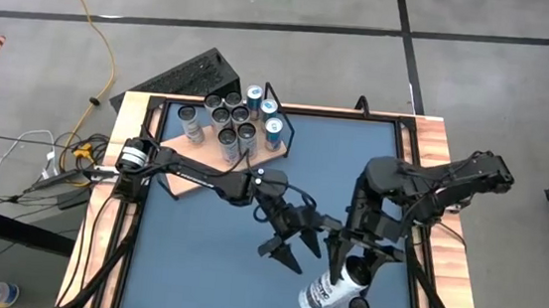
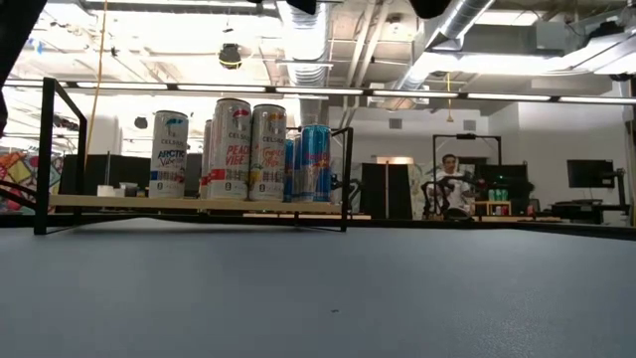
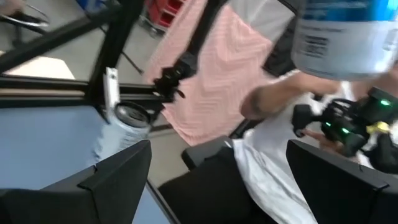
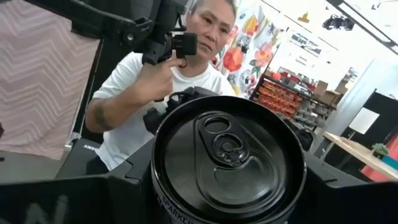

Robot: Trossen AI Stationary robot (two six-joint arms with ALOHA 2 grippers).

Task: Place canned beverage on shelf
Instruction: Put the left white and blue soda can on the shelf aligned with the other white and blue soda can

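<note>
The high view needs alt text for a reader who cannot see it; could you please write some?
Seen from above, the right gripper holds a black-topped white beverage can above the blue tabletop, with the open left gripper beside it. At the far left corner, a pale-wood shelf board carries a cluster of upright cans.

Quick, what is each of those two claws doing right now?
Left gripper: open, holding nothing, above the blue table.
Right gripper: closed on the can.
</note>
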